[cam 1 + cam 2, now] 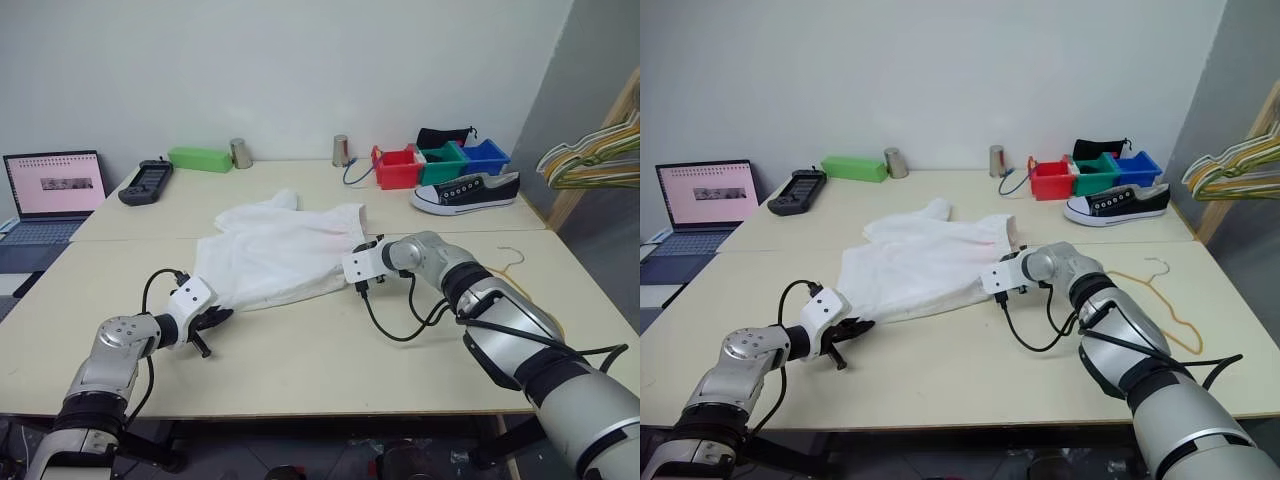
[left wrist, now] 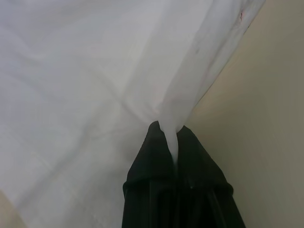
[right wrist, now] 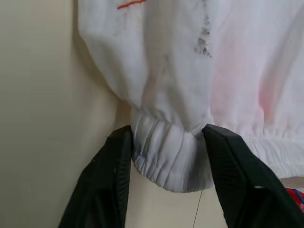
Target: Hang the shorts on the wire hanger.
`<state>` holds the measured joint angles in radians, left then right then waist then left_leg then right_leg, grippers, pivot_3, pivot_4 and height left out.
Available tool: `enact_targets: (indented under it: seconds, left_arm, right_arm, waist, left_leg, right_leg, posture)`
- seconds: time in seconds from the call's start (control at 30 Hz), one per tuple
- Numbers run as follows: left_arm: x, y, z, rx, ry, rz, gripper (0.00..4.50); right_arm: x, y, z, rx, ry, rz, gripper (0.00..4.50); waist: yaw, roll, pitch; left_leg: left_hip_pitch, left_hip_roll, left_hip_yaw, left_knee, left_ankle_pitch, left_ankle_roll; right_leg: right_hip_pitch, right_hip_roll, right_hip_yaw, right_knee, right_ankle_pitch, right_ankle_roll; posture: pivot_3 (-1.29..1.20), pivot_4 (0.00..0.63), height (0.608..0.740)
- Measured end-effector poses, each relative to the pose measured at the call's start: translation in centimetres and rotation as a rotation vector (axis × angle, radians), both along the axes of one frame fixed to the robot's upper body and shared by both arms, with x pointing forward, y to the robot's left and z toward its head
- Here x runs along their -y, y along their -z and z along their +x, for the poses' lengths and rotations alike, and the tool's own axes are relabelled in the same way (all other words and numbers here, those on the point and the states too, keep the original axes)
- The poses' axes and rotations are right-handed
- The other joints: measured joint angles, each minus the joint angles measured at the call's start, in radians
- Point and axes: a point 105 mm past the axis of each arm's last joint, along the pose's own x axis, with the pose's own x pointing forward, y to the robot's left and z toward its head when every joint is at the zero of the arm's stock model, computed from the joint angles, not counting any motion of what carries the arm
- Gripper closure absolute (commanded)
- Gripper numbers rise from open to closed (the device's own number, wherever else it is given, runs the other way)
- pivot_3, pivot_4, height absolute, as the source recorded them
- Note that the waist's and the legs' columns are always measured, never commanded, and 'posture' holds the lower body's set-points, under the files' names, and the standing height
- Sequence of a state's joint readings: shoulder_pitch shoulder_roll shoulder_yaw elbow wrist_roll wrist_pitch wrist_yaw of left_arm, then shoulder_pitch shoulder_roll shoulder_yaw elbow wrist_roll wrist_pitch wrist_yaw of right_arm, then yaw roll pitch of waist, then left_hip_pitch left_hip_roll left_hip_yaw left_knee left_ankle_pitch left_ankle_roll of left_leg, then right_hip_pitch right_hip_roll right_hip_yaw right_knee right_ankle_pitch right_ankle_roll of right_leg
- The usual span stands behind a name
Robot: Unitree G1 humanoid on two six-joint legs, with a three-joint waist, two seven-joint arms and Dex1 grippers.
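The white wrinkled shorts (image 1: 280, 250) lie spread on the middle of the cream table (image 1: 300, 370). My left gripper (image 1: 218, 320) is shut on their near-left corner; in the left wrist view the cloth is pinched between the black fingertips (image 2: 156, 137). At the shorts' near-right edge my right gripper (image 3: 166, 156) has a finger on each side of the gathered elastic waistband (image 3: 164, 152), and both touch the cloth. A faint pink stain (image 3: 266, 95) shows beside it. The thin tan wire hanger (image 1: 1156, 264) lies flat on the table to the right of my right arm.
A black-and-white shoe (image 1: 465, 190) and red, green and blue bins (image 1: 397, 167) stand at the back right. Coloured hangers (image 1: 595, 160) hang on a rack at the right edge. An open laptop (image 1: 55, 185), a controller (image 1: 145, 182), a green box (image 1: 200, 158) and a metal cup (image 1: 240, 152) sit at the back left, and another metal cup at the back middle.
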<state>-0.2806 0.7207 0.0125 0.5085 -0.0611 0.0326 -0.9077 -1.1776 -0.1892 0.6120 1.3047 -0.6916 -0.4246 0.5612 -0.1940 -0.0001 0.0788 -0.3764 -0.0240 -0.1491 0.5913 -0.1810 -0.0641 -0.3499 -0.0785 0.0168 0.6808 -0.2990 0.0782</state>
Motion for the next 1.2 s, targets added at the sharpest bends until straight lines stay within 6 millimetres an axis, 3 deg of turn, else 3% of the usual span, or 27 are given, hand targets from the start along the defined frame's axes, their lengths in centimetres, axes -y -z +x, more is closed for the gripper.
enact_targets:
  seconds: [0.2, 0.47, 0.57, 0.7, 0.77, 0.97, 1.1, 1.2]
  left_arm:
    - [0.0, 0.0, 0.0, 0.001, -0.002, 0.000, 4.50]
    - [0.1, -0.2, 0.0, 0.008, 0.014, 0.003, 4.50]
    - [0.5, -0.7, -1.6, -0.024, 0.089, 0.024, 4.50]
    - [2.0, -2.3, -6.2, -0.152, 0.276, 0.020, 4.50]
    - [3.1, -3.7, -9.0, -0.246, 0.384, 0.018, 4.50]
    - [4.6, -6.9, -14.0, -0.442, 0.557, 0.012, 4.50]
    - [5.2, -8.3, -15.5, -0.532, 0.619, -0.047, 4.50]
    - [5.0, -8.8, -13.6, -0.495, 0.615, -0.035, 4.50]
  right_arm:
    - [0.1, -0.1, 0.0, 0.000, -0.001, 0.003, 4.42]
    - [1.0, -0.7, -0.2, -0.052, -0.004, 0.059, 4.46]
    - [2.0, -0.4, -1.3, -0.143, -0.041, 0.084, 4.46]
    - [4.4, 0.9, -4.9, -0.336, -0.125, 0.101, 4.46]
    - [5.4, 1.8, -7.7, -0.465, -0.139, 0.131, 4.46]
    - [5.8, 0.1, -12.6, -0.642, -0.174, 0.153, 4.46]
    - [8.1, -1.0, -15.7, -0.793, -0.138, 0.109, 4.46]
    - [8.6, -2.0, -16.6, -0.877, -0.112, 0.110, 4.46]
  waist:
    - [-0.001, 0.000, 0.000]
    - [-0.002, 0.000, 0.000]
    - [-0.004, 0.000, 0.000]
    - [-0.002, -0.001, 0.000]
    - [0.003, 0.000, 0.001]
    - [0.009, 0.004, 0.005]
    - [0.029, 0.003, 0.008]
    - [0.036, 0.002, 0.008]
  left_leg:
    - [0.000, 0.000, 0.000, 0.000, 0.000, 0.000]
    - [-0.003, 0.000, 0.000, 0.000, 0.000, 0.000]
    - [-0.005, 0.000, 0.001, 0.000, 0.000, 0.000]
    - [-0.007, 0.002, 0.002, -0.001, -0.002, -0.002]
    - [-0.008, 0.003, 0.002, -0.001, -0.002, -0.003]
    - [-0.005, 0.005, 0.003, -0.001, -0.003, -0.003]
    - [-0.006, 0.005, 0.005, 0.000, -0.007, -0.010]
    - [-0.006, 0.004, 0.010, 0.000, -0.007, -0.010]
  right_leg:
    - [0.000, 0.000, 0.000, 0.000, 0.000, 0.000]
    - [0.000, 0.000, 0.000, 0.000, 0.000, 0.000]
    - [0.000, 0.000, 0.001, 0.000, 0.000, 0.000]
    - [-0.001, 0.000, 0.000, -0.001, -0.002, -0.004]
    - [-0.001, 0.000, 0.000, -0.001, -0.004, -0.005]
    - [-0.001, 0.001, 0.000, 0.000, -0.009, -0.013]
    - [-0.004, -0.001, -0.002, -0.001, -0.011, -0.015]
    - [-0.005, -0.006, -0.004, -0.002, -0.011, -0.015]
  posture:
    - [-0.11, 0.000, 0.740]
    - [-0.12, 0.005, 0.740]
    - [-0.12, 0.010, 0.740]
    - [-0.11, 0.012, 0.740]
    - [-0.11, 0.012, 0.740]
    - [-0.12, 0.011, 0.740]
    - [-0.12, 0.004, 0.740]
    - [-0.12, 0.000, 0.740]
